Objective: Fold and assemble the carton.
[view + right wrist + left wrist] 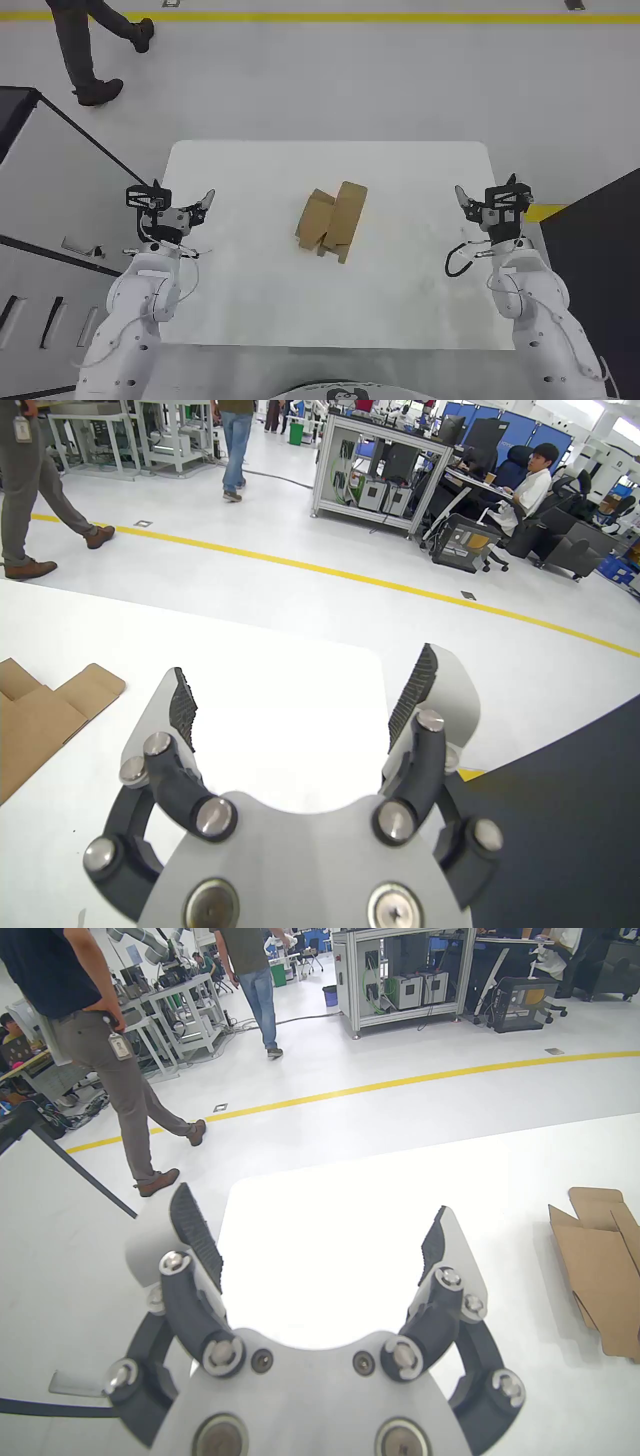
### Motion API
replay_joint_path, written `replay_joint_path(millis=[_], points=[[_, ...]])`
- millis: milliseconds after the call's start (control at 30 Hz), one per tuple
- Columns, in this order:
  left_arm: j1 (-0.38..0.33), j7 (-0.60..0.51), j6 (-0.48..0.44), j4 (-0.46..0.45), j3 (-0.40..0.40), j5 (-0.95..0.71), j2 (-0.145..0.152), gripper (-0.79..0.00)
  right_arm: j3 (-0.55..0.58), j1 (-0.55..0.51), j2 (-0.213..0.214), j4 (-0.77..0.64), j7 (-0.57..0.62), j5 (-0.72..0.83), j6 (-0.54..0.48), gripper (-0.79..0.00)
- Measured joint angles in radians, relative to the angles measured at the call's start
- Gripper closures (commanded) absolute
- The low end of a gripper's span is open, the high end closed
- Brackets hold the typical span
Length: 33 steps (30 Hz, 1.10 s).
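silver-plate, black-link left gripper [310, 1203] and right gripper [300, 660] | round steel screws [223, 1357] | black ribbed fingertip pads [197, 1238] | glossy white arms [145, 295] | black looped cable [449, 265]

Pale floor [350, 90], yellow line [400, 17], equipment rack [347, 988]

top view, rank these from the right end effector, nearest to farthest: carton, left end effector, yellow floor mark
1. yellow floor mark, just past the table edge, beside the right end effector
2. carton, lying mid-table
3. left end effector, at the opposite edge
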Motion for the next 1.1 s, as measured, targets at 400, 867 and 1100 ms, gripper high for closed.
replay_joint_path(millis=[400, 867, 1100], points=[[0.049, -0.036, -0.1, -0.128, 0.077, 0.031, -0.004, -0.785, 0.0, 0.0, 0.0, 0.0, 0.0, 0.0, 0.0, -0.785], [0.064, 0.012, -0.195, -0.166, 0.169, 0.267, 0.003, -0.785, 0.0, 0.0, 0.0, 0.0, 0.0, 0.0, 0.0, -0.785], [0.027, 0.029, -0.116, -0.124, 0.353, 0.663, -0.004, -0.785, 0.0, 0.0, 0.0, 0.0, 0.0, 0.0, 0.0, -0.785]])
